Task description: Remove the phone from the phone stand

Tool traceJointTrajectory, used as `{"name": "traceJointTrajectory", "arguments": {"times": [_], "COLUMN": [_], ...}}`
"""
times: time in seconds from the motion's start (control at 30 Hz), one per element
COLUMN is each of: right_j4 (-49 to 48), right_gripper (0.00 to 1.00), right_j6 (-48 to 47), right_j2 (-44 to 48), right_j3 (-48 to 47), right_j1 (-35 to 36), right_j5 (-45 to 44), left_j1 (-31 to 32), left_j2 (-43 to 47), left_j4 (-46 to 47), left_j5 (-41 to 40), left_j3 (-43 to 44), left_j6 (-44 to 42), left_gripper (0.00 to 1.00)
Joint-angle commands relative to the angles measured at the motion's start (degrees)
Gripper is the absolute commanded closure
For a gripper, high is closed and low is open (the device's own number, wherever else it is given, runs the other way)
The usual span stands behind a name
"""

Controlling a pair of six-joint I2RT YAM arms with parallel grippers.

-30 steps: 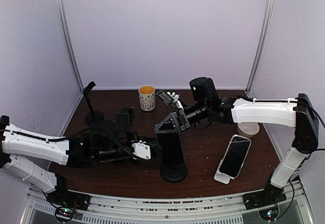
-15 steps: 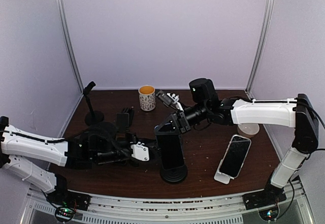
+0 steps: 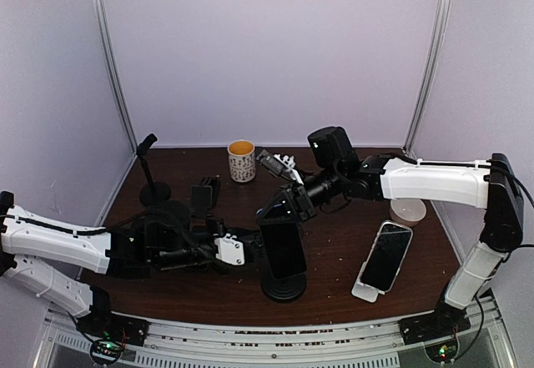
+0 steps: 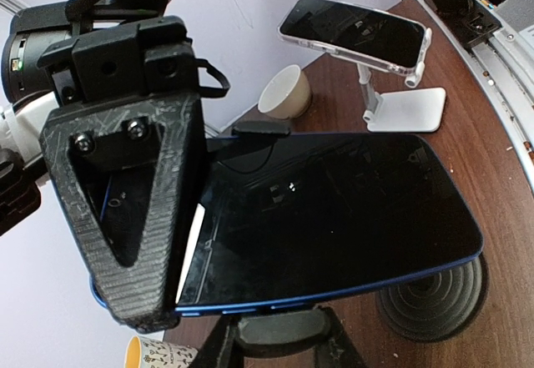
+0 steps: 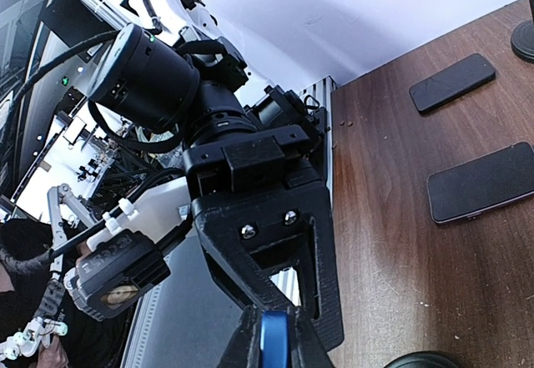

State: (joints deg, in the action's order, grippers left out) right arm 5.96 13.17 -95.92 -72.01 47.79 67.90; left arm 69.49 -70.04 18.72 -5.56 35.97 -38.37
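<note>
The right gripper (image 3: 282, 211) is clenched on the top edge of the dark phone (image 3: 284, 249), middle of the frame. In the last second it has tipped the phone off upright, working it loose, I'd say, though the phone sits over the black stand (image 3: 284, 287) yet. The left gripper (image 3: 244, 251) grips the stand's side clamp, at the phone's left edge.
</note>
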Motion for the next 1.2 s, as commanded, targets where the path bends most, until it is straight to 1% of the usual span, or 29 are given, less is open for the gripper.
{"name": "traceJointTrajectory", "arguments": {"times": [0.0, 0.4, 0.6, 0.73, 0.93, 1.17], "right_j4": [7.2, 10.4, 6.7, 6.1, 4.2, -3.9], "right_gripper": [1.00, 1.00, 1.00, 1.00, 1.00, 1.00], "right_j6": [-1.6, -4.5, -3.2, -3.2, -3.0, 2.9], "right_j2": [1.0, 1.9, 1.7, 1.6, 2.4, 1.8], "right_j3": [0.0, 0.1, -0.8, -1.1, -0.7, -0.7], "right_j1": [-3.5, -4.7, -2.1, -1.1, -0.1, 1.6], "right_j5": [0.9, 2.1, 7.0, 8.3, 11.0, 12.8], "left_j1": [-0.9, -0.9, -0.9, -0.9, -0.9, -0.9], "left_j2": [3.1, 4.7, 1.7, 0.3, -0.2, -1.5], "left_j4": [-0.6, 0.5, 1.4, 2.7, 2.1, 2.0], "left_j5": [-3.2, -6.2, -6.9, -7.0, -7.2, -7.0], "left_j3": [-0.7, -3.0, -1.3, -0.9, -0.7, 0.5], "left_j6": [1.5, 2.6, 2.4, 2.3, 2.3, 2.2], "left_gripper": [1.00, 1.00, 1.00, 1.00, 1.00, 1.00]}}
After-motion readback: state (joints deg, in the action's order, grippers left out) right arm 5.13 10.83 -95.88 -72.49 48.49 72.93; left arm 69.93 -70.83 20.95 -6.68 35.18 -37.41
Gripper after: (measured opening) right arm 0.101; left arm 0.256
